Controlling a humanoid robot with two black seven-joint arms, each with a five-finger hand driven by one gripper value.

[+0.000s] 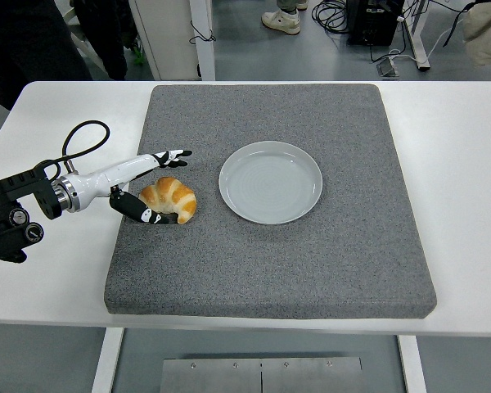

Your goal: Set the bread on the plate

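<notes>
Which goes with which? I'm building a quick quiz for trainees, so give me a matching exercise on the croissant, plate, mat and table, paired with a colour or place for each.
Things:
1. croissant
2. plate
3. mat
4. table

Descriptions:
A. white, under everything else
B. pale grey-blue, empty, mid-mat
C. golden brown, next to the left hand
D. dark speckled grey, covers most of the tabletop

Pairs: 1-C, 2-B, 3-D, 4-A

You get bright, even overhead light, sharp focus and no glare; only a soft shadow shows, probably, under the grey mat's [311, 262] near edge.
</notes>
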